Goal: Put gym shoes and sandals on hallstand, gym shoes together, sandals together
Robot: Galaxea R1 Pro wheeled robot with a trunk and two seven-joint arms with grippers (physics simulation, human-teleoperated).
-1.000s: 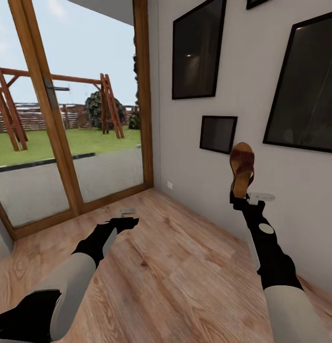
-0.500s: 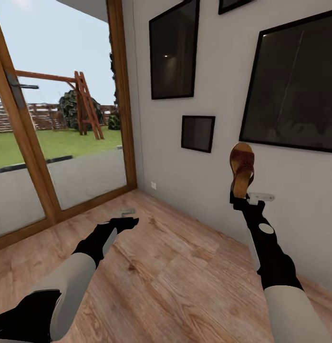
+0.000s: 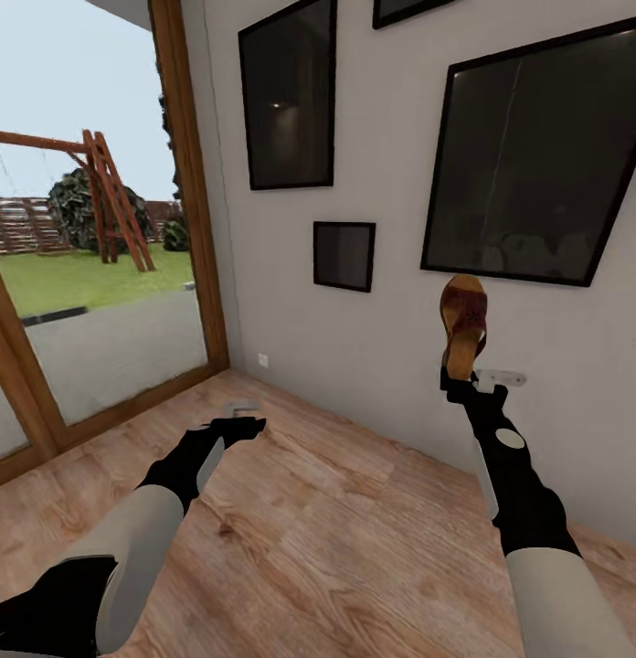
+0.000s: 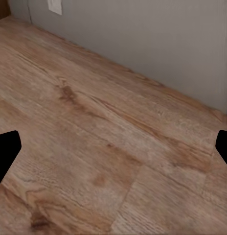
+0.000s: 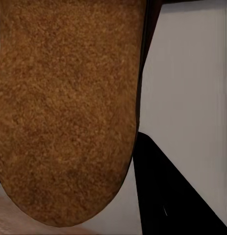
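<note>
Right end effector [image 3: 461,382] up at chest height, clamped on the heel end of a sandal [image 3: 464,325], and the sandal stands straight up out of it, toe to the ceiling, woven brown band near the top, tan footbed facing the room. From the right wrist view the tan footbed [image 5: 69,107] looms close, with grey wall and a dark frame edge beside it. The black forearm runs down from the grip into a pale upper arm at the lower right.

Over on the other side, the left end effector [image 3: 242,416] is stretched forward and low, hovering over the corridor floor [image 3: 336,530], nothing in it. In the left wrist view the two dark fingertips [image 4: 7,152] sit at opposite edges, spread wide, bare wood planks between them and the base of the wall beyond.

Behind the sandal, the grey wall [image 3: 382,338] carries black-framed pictures: a big one [image 3: 537,155] just above the raised shoe, a tall one [image 3: 289,96] further left, a small one [image 3: 344,256] below it. Farther left, a wood-framed glass door [image 3: 185,183] looks out on lawn and a wooden swing frame [image 3: 112,196].
</note>
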